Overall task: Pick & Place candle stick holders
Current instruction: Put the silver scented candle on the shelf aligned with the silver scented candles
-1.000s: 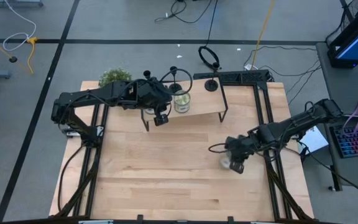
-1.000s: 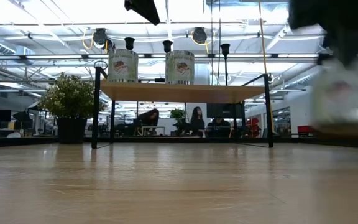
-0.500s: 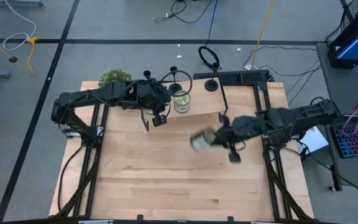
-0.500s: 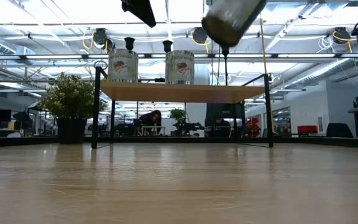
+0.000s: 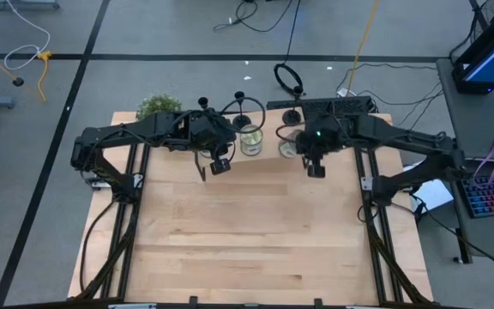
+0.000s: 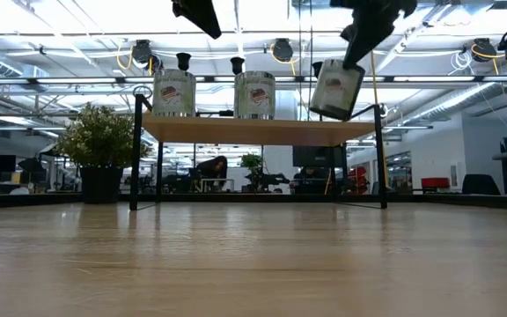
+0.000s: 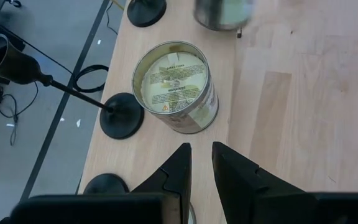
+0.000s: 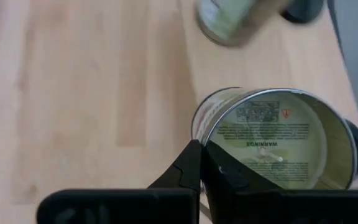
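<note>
Two arms over the wooden table [image 5: 230,240], both at its 12 o'clock edge by the raised wooden shelf [image 6: 258,129]. Right gripper [image 5: 313,161] grasps a candle tin [image 6: 335,90] by its rim, tilted, hanging just above the shelf's right end. Left gripper [image 7: 201,163] hovers above the shelf, fingers slightly apart, holding nothing. Two more candle tins [image 6: 173,92] stand on the shelf. Candle stick holders [image 6: 183,62] stand upright behind them along the shelf's back edge. Potted plant [image 6: 100,148] at 10 o'clock.
</note>
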`<state>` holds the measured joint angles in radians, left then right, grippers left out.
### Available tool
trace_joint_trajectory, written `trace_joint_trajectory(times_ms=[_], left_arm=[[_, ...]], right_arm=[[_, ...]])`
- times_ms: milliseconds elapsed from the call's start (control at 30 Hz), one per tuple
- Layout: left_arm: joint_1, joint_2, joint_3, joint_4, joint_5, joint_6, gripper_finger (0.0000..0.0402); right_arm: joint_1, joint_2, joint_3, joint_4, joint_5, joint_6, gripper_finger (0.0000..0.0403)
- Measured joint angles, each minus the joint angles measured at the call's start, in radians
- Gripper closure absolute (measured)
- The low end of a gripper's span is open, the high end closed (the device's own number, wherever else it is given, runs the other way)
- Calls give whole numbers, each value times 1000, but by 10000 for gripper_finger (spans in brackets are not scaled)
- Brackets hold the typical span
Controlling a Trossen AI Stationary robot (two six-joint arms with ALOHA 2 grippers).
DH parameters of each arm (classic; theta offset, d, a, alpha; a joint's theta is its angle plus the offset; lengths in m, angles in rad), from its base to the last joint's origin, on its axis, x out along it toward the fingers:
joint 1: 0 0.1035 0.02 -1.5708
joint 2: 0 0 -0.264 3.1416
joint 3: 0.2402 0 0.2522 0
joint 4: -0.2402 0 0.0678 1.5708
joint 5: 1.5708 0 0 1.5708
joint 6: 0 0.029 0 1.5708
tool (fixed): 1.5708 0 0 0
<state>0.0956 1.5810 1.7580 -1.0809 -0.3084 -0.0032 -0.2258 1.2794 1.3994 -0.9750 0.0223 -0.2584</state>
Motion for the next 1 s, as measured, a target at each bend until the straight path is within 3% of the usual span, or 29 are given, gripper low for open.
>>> trace_joint_trajectory(times_ms=[233, 433, 733, 1000], left_arm=[[0, 0, 0, 0, 0, 4, 332], [0, 0, 0, 0, 3, 5, 332], [0, 0, 0, 0, 3, -4, 332], [0, 0, 0, 0, 4, -34, 332]], right_arm=[[-93, 22, 0, -9, -8, -116, 402], [-139, 21, 0, -35, -126, -227, 388], [-188, 23, 0, 24, -124, -226, 363], [-207, 45, -1, 50, -128, -320, 356]])
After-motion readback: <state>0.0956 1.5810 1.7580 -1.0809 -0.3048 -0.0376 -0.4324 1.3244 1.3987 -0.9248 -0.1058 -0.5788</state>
